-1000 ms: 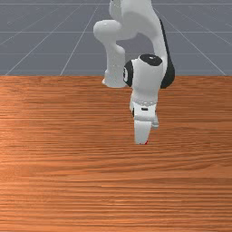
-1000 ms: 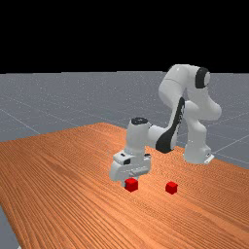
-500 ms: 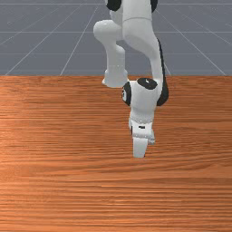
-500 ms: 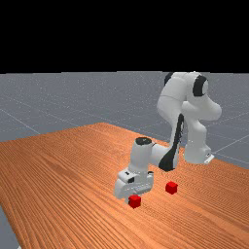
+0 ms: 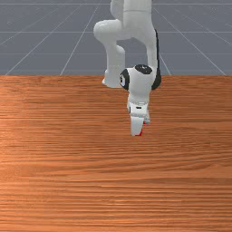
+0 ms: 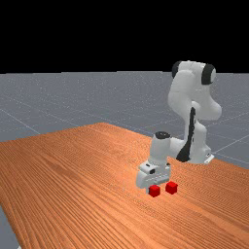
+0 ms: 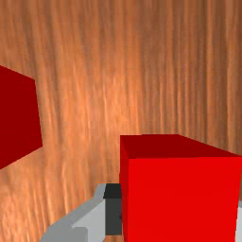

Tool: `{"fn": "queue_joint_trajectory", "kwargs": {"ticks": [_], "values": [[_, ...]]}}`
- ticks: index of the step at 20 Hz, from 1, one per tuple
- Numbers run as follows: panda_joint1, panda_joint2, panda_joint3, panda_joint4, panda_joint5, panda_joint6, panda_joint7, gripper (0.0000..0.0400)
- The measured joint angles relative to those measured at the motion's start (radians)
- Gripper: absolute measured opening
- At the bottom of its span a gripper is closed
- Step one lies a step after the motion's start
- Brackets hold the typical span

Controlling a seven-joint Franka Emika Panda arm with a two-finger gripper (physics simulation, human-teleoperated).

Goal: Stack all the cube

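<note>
In the far view my gripper (image 6: 150, 190) is low over the table, shut on a red cube (image 6: 154, 191). A second red cube (image 6: 171, 187) stands close by, to the far view's right of the held one, with a small gap between them in that view. The wrist view has the gripper (image 7: 177, 208) with the held cube (image 7: 182, 198) between its two fingers, and the other cube (image 7: 18, 118) off to one finger's side. From the front, my hand hides most of the held cube (image 5: 140, 134). How high it hangs, I cannot tell.
The wooden table (image 5: 59, 172) stretches around the hand on all sides. In the far view, the arm's base stands at the table's back edge, beyond the two cubes.
With the cube in its grip, my hand has moved back toward the arm's base in the front view and rightward in the far view, closer to the other cube, which has stayed put.
</note>
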Motion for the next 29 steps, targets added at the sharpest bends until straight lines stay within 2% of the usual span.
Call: {"fn": "queue_joint_trajectory", "kwargs": {"ticks": [4, 7, 9, 10, 11, 12, 13, 14, 15, 20, 22, 24, 27, 29], "values": [[0.110, -0.100, -0.066, -0.239, -0.018, 0.111, 0.055, 0.0195], [0.191, -0.137, -0.117, -0.350, -0.021, 0.181, 0.086, 0.0195], [0.340, -0.157, -0.245, -0.415, -0.002, 0.266, 0.103, 0.0195], [0.416, -0.206, -0.327, -0.430, -0.022, 0.230, 0.113, 0.0195], [0.565, -0.258, -0.489, -0.447, -0.077, 0.190, 0.149, 0.0195], [0.706, -0.324, -0.673, -0.450, -0.256, 0.131, 0.273, 0.0195], [0.498, -0.404, -0.470, -0.434, -0.216, 0.036, 0.205, 0.0195], [0.478, -0.403, -0.448, -0.425, -0.187, 0.034, 0.181, 0.0194], [0.526, -0.396, -0.489, -0.413, -0.241, 0.011, 0.274, 0.0195], [0.594, -0.368, -0.431, -0.363, -0.197, -0.032, 0.367, 0.0194], [0.577, -0.361, -0.397, -0.355, -0.162, -0.038, 0.318, 0.0194], [0.526, -0.323, -0.335, -0.337, -0.091, -0.039, 0.261, 0.0194], [0.457, -0.255, -0.255, -0.324, -0.049, 0.013, 0.236, 0.0194], [0.472, -0.253, -0.288, -0.347, -0.084, 0.062, 0.248, 0.0195]]}}
